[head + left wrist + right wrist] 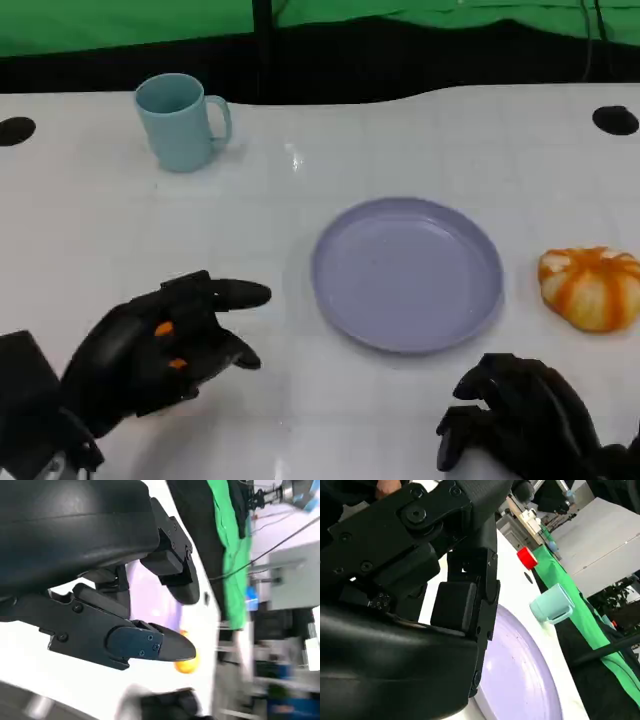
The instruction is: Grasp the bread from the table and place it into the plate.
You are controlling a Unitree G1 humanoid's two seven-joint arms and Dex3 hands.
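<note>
On the white table [420,140] in the head view, we see the round orange-and-white bread [592,288] lying at the right, just beside the empty round purple plate [406,272], so the trip is short. Our right hand [525,420] waits near it with fingers curled in, holding nothing. Our left hand [165,345] is moving, its fingers opening. A light blue cup [182,121] stands far left.

From the left wrist, open fingers [150,647] point toward the plate and bread.

From the right wrist, the plate lies just past the fingers [462,605].
</note>
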